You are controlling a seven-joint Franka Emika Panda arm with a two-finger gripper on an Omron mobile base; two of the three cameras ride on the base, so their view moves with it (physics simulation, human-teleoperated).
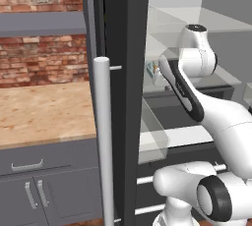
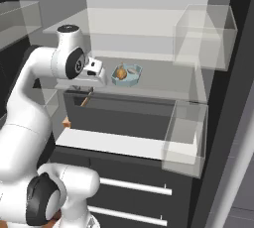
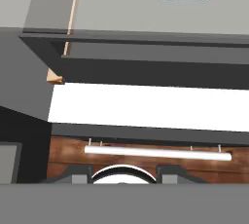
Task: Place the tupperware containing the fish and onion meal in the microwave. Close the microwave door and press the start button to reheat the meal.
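1. Fridge shelf (image 2: pixel 163 81), centre frame: I see the tupperware (image 2: pixel 128 74) resting there, meal (image 2: pixel 120 73) inside, nothing moved yet.
2. Gripper (image 2: pixel 100 73), just left of it, holds nothing; whether it's spread, I can't tell.
3. Microwave steps all remain.

Clear bins (image 2: pixel 204 36) hang on the open fridge door (image 1: pixel 125 97) beside a wooden counter (image 1: pixel 44 112).

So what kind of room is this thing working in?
A kitchen, it seems: the arm reaches into an open fridge where a tupperware of food sits, beside a wooden counter and brick wall.
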